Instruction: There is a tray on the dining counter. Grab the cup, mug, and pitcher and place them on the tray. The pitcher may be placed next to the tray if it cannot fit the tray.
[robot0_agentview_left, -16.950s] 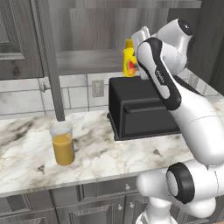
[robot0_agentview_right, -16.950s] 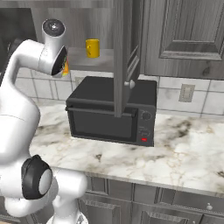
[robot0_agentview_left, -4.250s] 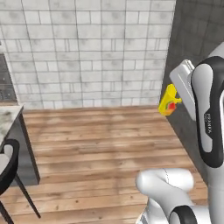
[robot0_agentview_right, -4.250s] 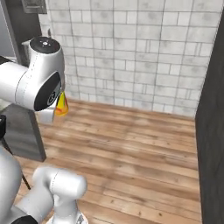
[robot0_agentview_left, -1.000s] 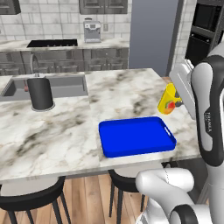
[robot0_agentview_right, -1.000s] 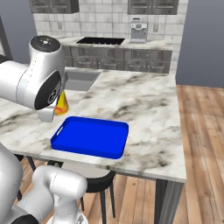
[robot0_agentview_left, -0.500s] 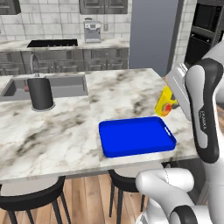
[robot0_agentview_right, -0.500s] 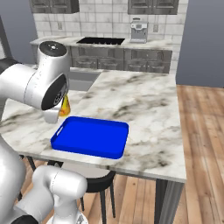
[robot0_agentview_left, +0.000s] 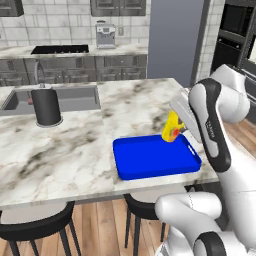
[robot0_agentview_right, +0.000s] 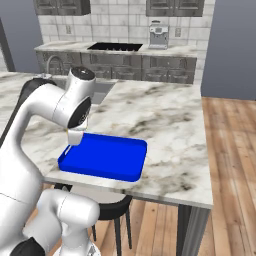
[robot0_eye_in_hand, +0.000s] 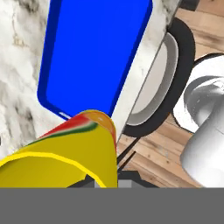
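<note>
We see the gripper (robot0_agentview_left: 176, 131) clamped on the cup (robot0_agentview_left: 173, 127), right of centre above the tray (robot0_agentview_left: 150, 159). Its fingers seem hidden behind the cup in the hand view, and the arm covers the cup in the right base view.

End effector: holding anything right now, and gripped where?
Yes: the end effector is shut on the cup, tilted over the tray. The exact grip spot is hidden; it seems near the rim.
</note>
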